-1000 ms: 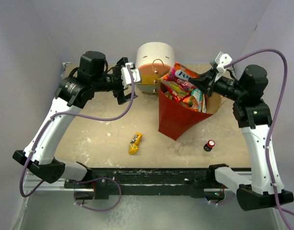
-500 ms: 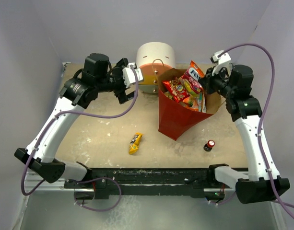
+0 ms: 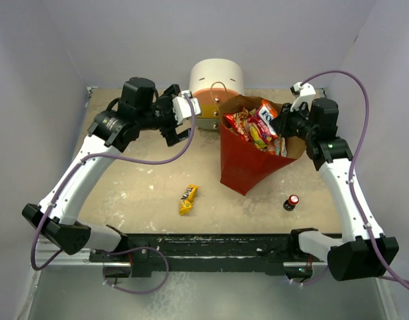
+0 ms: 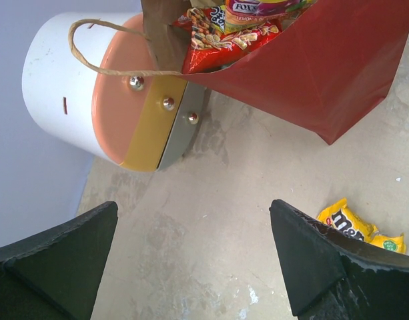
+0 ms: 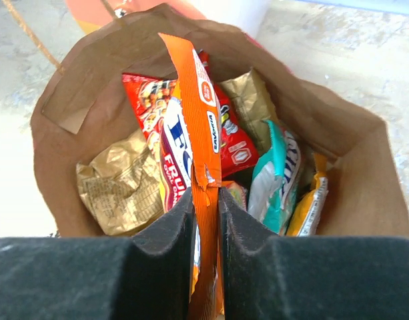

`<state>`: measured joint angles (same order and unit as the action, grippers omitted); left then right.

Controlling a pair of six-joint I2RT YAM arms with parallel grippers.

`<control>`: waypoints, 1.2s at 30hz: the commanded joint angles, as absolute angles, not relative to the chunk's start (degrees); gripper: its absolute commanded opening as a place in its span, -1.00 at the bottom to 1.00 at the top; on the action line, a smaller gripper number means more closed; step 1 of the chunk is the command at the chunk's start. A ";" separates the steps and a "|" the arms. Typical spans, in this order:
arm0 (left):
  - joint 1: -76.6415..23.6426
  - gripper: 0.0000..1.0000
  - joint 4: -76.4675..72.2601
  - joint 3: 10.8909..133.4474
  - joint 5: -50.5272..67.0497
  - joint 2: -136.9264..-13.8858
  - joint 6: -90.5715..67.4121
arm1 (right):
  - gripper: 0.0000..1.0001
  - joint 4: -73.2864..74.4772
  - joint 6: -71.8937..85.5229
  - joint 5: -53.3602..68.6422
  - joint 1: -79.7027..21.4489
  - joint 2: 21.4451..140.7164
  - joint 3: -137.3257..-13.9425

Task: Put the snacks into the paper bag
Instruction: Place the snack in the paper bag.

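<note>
The paper bag (image 3: 246,168), brown inside with red sides, stands at the centre right and holds several snacks. My right gripper (image 3: 285,125) hangs over its mouth. In the right wrist view this gripper (image 5: 205,200) is shut on the edge of an orange packet (image 5: 196,87) that points down into the bag (image 5: 67,117), above a teal packet (image 5: 274,175) and a tan one (image 5: 121,185). A yellow packet (image 3: 187,199) lies alone on the table. My left gripper (image 3: 169,115) hovers wide open and empty to the left of the bag, and the yellow packet (image 4: 354,227) shows beside its right finger.
A round white, orange and yellow drawer unit (image 3: 214,83) stands right behind the bag, and one bag handle (image 4: 91,57) drapes across its front. A small red-capped bottle (image 3: 292,201) sits near the front right. Grey walls enclose the table on three sides.
My right gripper has turned above the bag and lowered the orange packet from above the rim into the mouth. The left arm shifted slightly right and stays open.
</note>
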<state>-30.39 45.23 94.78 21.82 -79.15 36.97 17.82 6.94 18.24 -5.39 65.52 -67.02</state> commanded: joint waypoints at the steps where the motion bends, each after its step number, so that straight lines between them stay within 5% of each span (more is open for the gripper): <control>1: -30.15 0.98 42.43 94.36 21.97 -78.15 36.06 | -0.53 13.47 6.96 14.77 -5.36 65.42 -67.68; 7: -30.15 0.98 42.49 94.01 22.06 -78.12 36.08 | -0.10 14.32 2.88 11.62 -5.36 65.89 -69.37; 15: -30.17 0.98 42.40 93.15 22.32 -77.81 36.22 | 0.09 16.91 -3.81 7.73 -5.41 70.17 -74.10; 17: -30.15 0.98 42.45 93.24 22.32 -77.70 36.24 | -0.03 17.66 -5.48 7.35 -5.45 71.49 -74.67; 21: -30.20 0.98 42.56 93.10 22.32 -77.56 36.47 | -0.62 17.68 -7.62 8.03 -5.74 72.40 -74.19; 26: -30.18 0.98 42.46 92.81 22.32 -77.66 36.57 | -0.94 18.88 -9.80 8.69 -6.89 72.89 -73.98; 36: -30.23 0.98 42.45 92.64 22.37 -78.30 36.70 | -1.00 25.04 -12.12 -1.00 -8.35 72.26 -82.44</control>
